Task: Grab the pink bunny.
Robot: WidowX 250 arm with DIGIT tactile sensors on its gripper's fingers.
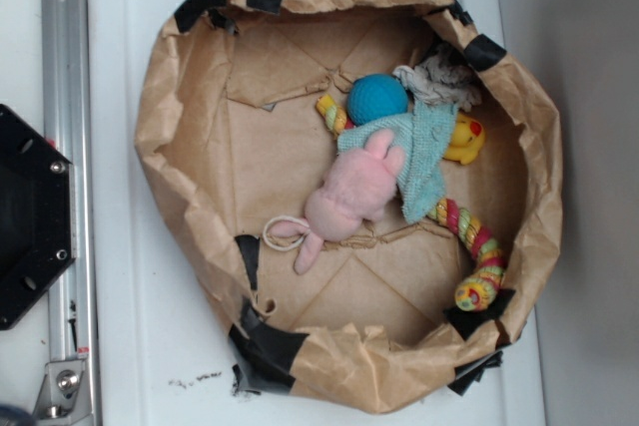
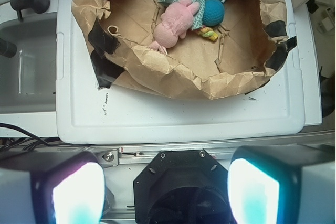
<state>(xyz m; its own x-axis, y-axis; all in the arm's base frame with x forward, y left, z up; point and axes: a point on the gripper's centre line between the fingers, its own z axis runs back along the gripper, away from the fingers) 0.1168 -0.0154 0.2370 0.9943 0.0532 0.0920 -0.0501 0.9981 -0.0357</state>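
The pink bunny [image 1: 351, 199] lies in the middle of a brown paper basket [image 1: 175, 127], one end partly on a light-teal cloth [image 1: 424, 152]. In the wrist view the pink bunny [image 2: 174, 22] shows far ahead inside the paper basket [image 2: 173, 74]. My gripper [image 2: 165, 195] is open, its two glowing fingers [image 2: 79, 195] wide apart with nothing between them, held high above the black robot base [image 2: 181, 182], well short of the basket. The gripper does not show in the exterior view.
A teal ball [image 1: 377, 99], a yellow duck toy [image 1: 465, 139], a striped rope toy [image 1: 477, 251] and a grey rag [image 1: 439, 77] share the basket. The basket sits on a white lid [image 2: 184, 121]. A metal rail [image 1: 65, 97] and the black base [image 1: 30, 216] lie at left.
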